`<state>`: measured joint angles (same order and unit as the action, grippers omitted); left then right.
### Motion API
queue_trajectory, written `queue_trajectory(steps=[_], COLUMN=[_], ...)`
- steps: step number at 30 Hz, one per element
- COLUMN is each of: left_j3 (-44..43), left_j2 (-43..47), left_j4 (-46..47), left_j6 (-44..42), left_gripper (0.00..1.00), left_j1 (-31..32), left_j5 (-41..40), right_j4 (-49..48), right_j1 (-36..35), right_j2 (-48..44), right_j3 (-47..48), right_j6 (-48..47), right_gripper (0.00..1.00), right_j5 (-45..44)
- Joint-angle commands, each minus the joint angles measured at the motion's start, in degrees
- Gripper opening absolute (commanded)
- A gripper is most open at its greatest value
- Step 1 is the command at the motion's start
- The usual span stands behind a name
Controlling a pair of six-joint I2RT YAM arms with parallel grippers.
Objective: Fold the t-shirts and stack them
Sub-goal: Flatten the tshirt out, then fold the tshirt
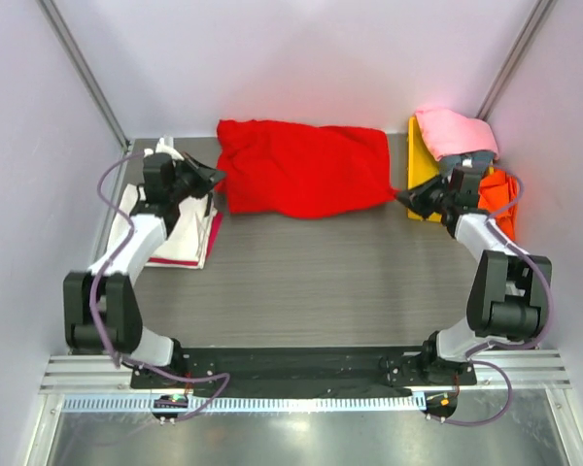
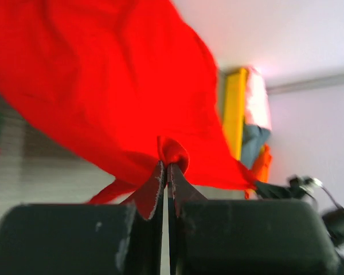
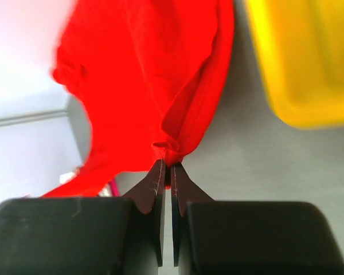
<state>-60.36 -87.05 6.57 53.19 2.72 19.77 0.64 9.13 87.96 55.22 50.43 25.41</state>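
Note:
A bright red t-shirt (image 1: 306,167) is stretched across the far middle of the table between my two grippers. My left gripper (image 1: 217,177) is shut on its left edge; the left wrist view shows the red cloth (image 2: 103,74) bunched between the fingertips. My right gripper (image 1: 402,197) is shut on its right corner; the right wrist view shows the red cloth (image 3: 155,69) pinched at the tips. A folded cream-white shirt (image 1: 180,238) on a pink one lies under the left arm. A pink shirt (image 1: 455,131), a grey-blue shirt (image 1: 474,158) and an orange shirt (image 1: 500,194) lie at the far right.
A yellow plastic tray (image 1: 421,167) stands at the far right, just behind my right gripper, and shows in the right wrist view (image 3: 309,63). White walls close in the table on three sides. The dark wood-grain tabletop (image 1: 311,282) lies between the arms.

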Motion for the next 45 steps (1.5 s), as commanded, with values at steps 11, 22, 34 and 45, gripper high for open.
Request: queue_trajectory(steps=[11, 22, 34, 45], left_j3=[18.8, 32.1, 27.9, 12.8], left_j2=[28.4, 40.9, 46.7, 31.7], left_j4=[-6.1, -10.8, -18.6, -24.6], left_j6=[-2.7, 0.2, -1.4, -5.5], left_gripper=[0.00, 0.00, 0.00, 0.00], left_j1=[10.8, 14.2, 14.5, 14.2], left_j5=[-7.0, -9.5, -12.9, -17.1], right_j4=[2.2, 23.3, 20.4, 19.4], right_j1=[0.3, 0.2, 0.1, -4.5], right_j2=[-18.0, -41.9, -29.7, -21.3], right_j3=[-24.2, -30.6, -28.8, -16.8], right_j6=[-6.4, -7.7, -12.7, -10.9], right_gripper=[0.01, 0.01, 0.01, 0.01], right_j5=[-6.3, -25.1, -20.8, -25.1])
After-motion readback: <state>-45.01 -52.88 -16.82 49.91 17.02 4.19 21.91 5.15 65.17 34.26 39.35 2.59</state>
